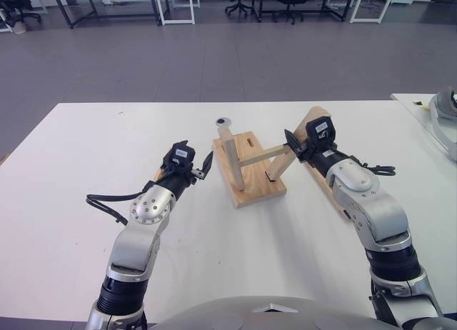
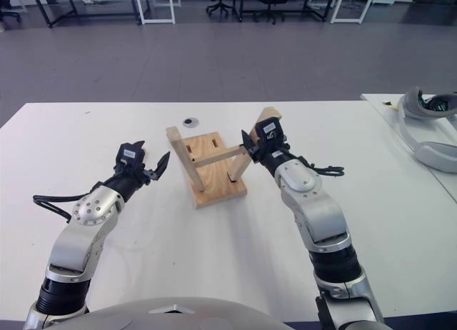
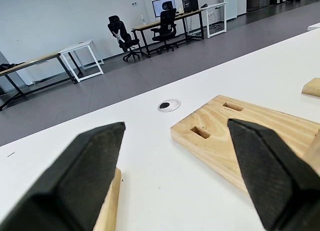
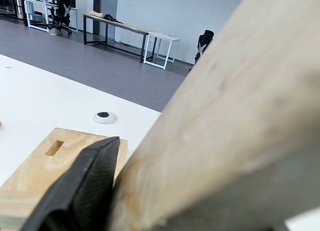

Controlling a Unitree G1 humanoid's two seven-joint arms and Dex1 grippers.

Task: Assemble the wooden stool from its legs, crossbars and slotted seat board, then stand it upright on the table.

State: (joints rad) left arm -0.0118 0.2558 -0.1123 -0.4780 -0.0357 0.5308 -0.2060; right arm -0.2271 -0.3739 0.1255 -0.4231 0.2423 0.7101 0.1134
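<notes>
The slotted seat board (image 1: 251, 181) lies flat at the table's middle. One wooden leg (image 1: 230, 155) stands upright on it, and a crossbar (image 1: 260, 157) runs from that leg to a second leg (image 1: 315, 123) at the right. My right gripper (image 1: 295, 148) is shut on this second leg where the crossbar meets it; a dark finger (image 4: 77, 191) presses against the wood (image 4: 225, 121). My left gripper (image 1: 203, 166) hangs open just left of the board, its fingers (image 3: 95, 156) spread over the table. Another wooden piece (image 3: 108, 206) lies under it.
A round cable grommet (image 1: 223, 121) sits in the table behind the board. A grey headset (image 2: 427, 126) rests on a neighbouring table at the far right. White tabletop (image 1: 78, 166) stretches to the left and front.
</notes>
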